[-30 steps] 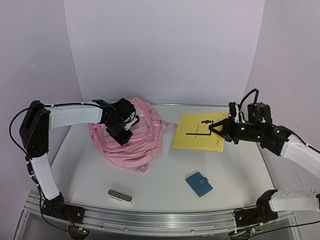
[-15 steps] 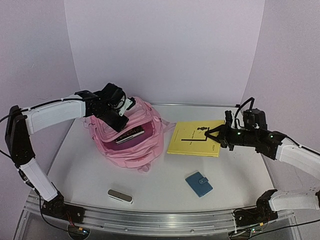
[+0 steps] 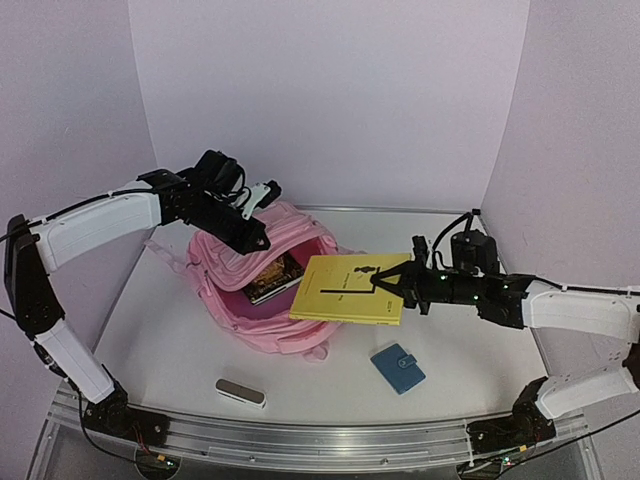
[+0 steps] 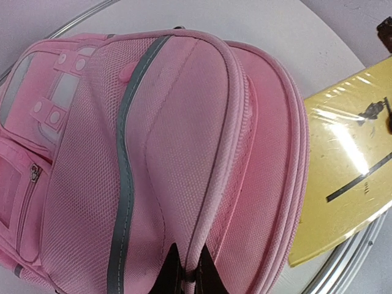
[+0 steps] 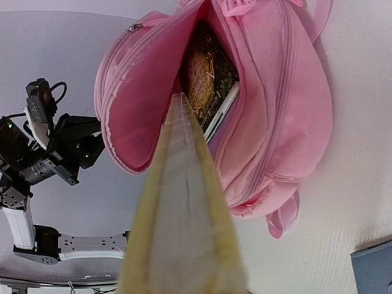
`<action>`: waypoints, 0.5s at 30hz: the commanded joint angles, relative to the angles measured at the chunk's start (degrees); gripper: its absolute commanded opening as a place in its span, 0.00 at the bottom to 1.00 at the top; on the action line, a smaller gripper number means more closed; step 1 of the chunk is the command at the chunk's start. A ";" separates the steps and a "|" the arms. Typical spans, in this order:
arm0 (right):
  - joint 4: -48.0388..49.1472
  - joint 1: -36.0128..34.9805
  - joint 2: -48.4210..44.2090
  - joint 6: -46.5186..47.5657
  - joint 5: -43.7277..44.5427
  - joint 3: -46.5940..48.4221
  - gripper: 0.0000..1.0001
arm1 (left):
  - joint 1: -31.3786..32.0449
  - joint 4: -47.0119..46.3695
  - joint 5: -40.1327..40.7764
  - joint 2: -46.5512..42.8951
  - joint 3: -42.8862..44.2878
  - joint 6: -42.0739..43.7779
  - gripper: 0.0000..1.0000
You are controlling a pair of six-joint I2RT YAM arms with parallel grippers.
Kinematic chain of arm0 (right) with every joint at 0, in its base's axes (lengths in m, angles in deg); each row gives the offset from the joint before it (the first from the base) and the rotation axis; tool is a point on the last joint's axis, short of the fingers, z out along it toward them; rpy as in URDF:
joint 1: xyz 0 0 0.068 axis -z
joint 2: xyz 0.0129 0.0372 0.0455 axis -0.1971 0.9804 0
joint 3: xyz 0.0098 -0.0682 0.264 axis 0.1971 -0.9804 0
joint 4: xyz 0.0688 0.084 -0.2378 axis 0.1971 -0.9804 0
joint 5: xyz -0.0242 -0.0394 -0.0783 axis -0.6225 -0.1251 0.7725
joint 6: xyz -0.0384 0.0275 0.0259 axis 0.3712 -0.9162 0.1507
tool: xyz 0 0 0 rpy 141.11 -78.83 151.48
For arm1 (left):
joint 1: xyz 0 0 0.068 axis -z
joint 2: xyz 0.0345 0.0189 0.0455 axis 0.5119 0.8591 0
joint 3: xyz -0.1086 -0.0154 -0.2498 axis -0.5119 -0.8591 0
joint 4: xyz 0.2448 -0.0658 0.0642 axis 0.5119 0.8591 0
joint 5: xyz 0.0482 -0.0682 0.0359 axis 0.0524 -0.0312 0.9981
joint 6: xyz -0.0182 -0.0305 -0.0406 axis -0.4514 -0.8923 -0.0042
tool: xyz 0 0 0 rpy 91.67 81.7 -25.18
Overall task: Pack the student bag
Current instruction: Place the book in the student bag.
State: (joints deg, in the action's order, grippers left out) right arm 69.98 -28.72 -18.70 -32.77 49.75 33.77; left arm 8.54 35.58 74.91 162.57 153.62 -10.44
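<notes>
White tabletop (image 3: 480,345), lilac walls. The left gripper (image 4: 187,277) is clenched on the flap of the student bag (image 3: 245,312), holding its mouth open at the table's left. The right gripper (image 3: 385,287) pinches the yellow book (image 3: 345,290), now raised to that mouth; a second ago it was held up farther right. One bag, two books (a dark book (image 3: 272,277) sits inside), one blue wallet (image 3: 398,367), one grey case (image 3: 241,391).

A yellow book (image 5: 182,245) ran edge-on toward the open mouth of the bag (image 5: 288,122). A dark book (image 5: 205,79) lay inside it. A wallet (image 5: 375,269) showed its corner at lower right.
</notes>
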 commanded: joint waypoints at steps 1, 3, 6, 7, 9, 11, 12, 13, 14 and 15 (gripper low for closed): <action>17.07 -2.00 4.42 -7.05 4.07 0.91 0.00 | 1.12 -12.57 -10.84 -6.44 0.43 -0.82 0.00; 19.61 -2.48 6.40 -8.25 5.37 1.00 0.00 | 1.13 -12.59 -11.95 -6.75 0.05 -0.85 0.00; 22.86 -2.95 9.36 -10.01 7.92 1.47 0.00 | 1.12 -13.33 -13.52 -7.74 -1.16 -2.85 0.00; 23.84 -3.15 10.30 -10.61 9.01 1.61 0.00 | 1.11 -13.94 -13.96 -8.17 -1.88 -3.36 0.00; 27.05 -3.54 12.62 -11.78 11.61 1.96 0.00 | 1.12 -15.83 -14.27 -9.48 -3.75 -3.69 0.00; 30.37 -4.15 15.12 -12.18 14.57 2.63 0.00 | 1.11 -17.87 -13.79 -10.35 -6.02 -3.90 0.00; 31.44 -4.58 17.01 -12.42 16.54 3.33 0.00 | 1.10 -19.26 -13.65 -10.76 -7.21 -4.09 0.00; 32.54 -5.16 19.04 -12.74 18.45 4.32 0.00 | 1.12 -20.17 -13.78 -10.90 -7.91 -4.30 0.00; 33.71 -5.68 20.89 -13.04 20.17 5.29 0.00 | 1.14 -20.80 -13.97 -10.95 -8.39 -4.42 0.00; 34.85 -6.63 23.65 -13.44 21.57 7.00 0.00 | 1.12 -20.98 -14.28 -10.81 -8.67 -4.34 0.00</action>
State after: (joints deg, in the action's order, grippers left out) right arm 90.09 -32.83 -1.03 -43.24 62.73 34.30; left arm 9.00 28.04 65.74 156.41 145.06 -14.18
